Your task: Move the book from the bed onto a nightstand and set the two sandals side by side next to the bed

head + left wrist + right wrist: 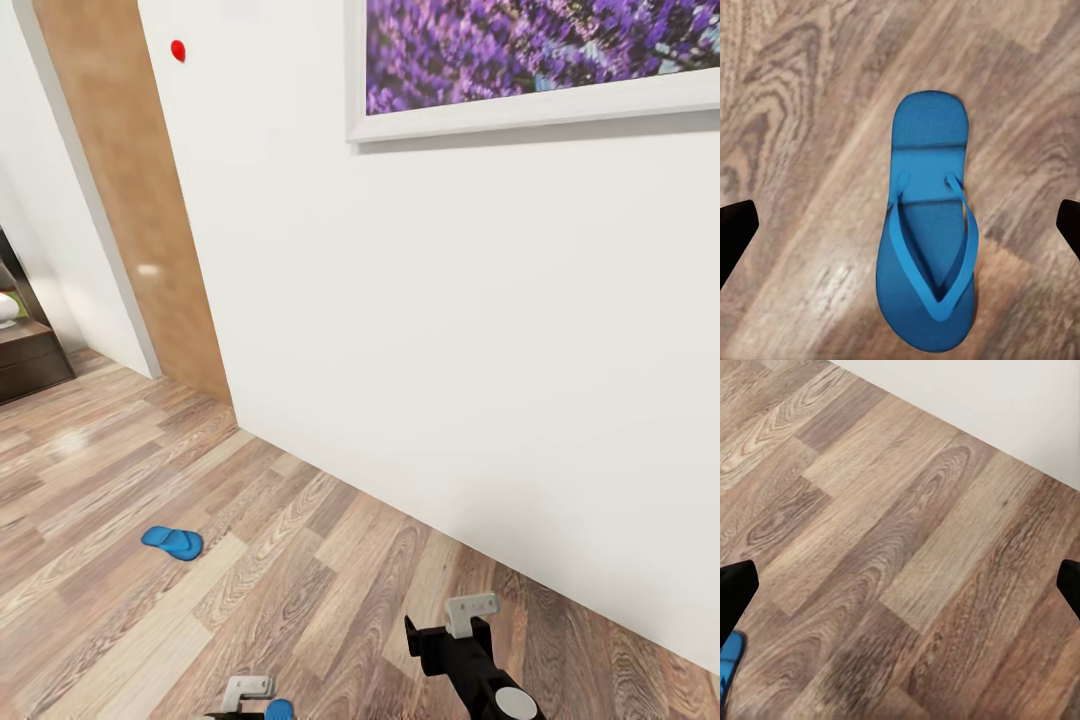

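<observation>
Sandal [928, 240] flat on wood floor [795, 112], centred under left gripper [900, 225] | fingers wide for grasp | second sandal [172, 541] well apart | right gripper [900, 585] wide, idle

One blue sandal [172, 542] lies on the wood floor [320, 570], well apart from the white wall [450, 330].

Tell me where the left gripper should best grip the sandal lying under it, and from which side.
Probably from straight above, closing across the narrow waist of the blue sandal near its straps. It lies flat, sole down, on the wood floor, and the left gripper hangs open, fingers either side of its width.
</observation>
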Robot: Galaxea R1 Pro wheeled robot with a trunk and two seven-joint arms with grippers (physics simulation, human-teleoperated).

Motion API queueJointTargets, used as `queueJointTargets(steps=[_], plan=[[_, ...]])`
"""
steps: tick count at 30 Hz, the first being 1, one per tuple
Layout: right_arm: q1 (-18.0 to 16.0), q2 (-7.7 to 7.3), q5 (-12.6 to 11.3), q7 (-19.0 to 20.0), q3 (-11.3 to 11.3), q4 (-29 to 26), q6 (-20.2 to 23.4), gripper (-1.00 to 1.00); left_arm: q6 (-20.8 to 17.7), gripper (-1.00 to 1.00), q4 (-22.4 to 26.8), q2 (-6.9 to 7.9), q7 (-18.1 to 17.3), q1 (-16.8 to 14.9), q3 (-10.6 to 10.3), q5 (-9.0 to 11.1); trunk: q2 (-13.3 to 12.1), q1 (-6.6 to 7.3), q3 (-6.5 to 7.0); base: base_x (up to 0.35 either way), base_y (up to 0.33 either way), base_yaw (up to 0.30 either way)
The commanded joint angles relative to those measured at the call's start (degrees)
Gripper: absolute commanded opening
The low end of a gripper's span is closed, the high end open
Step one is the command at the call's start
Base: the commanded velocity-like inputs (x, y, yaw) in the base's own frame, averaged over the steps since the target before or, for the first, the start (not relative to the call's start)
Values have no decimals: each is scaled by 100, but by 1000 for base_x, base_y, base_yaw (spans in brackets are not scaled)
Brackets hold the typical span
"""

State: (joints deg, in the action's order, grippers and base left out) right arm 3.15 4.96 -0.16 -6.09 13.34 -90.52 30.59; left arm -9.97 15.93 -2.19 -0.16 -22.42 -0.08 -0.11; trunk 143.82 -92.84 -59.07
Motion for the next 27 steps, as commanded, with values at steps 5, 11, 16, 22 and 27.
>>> queueJointTargets(steps=[5, 11, 16, 22, 27], plan=[[0, -2, -2, -31, 13, -13, 32, 100, -33, 100, 12, 0, -2, 1, -1, -1, 9, -12, -116, 0, 0, 0], [1, -3, -2, -32, 17, -17, 33, 100, -32, 100, 14, -1, -7, 1, -1, 0, 9, -12, -116, 0, 0, 0], [1, -3, -2, -32, 18, -18, 34, 100, -30, 100, 15, -1, -9, 1, -1, -1, 9, -12, -116, 0, 0, 0], [1, 1, -2, -32, 23, -18, 29, 100, -26, 100, 15, -1, -10, 1, -1, 0, 9, -12, -116, 0, 0, 0], [1, 3, 1, -32, 33, -20, 19, 100, -24, 100, 20, -17, -10, 1, -1, 1, 16, -25, -226, 0, 0, 0]])
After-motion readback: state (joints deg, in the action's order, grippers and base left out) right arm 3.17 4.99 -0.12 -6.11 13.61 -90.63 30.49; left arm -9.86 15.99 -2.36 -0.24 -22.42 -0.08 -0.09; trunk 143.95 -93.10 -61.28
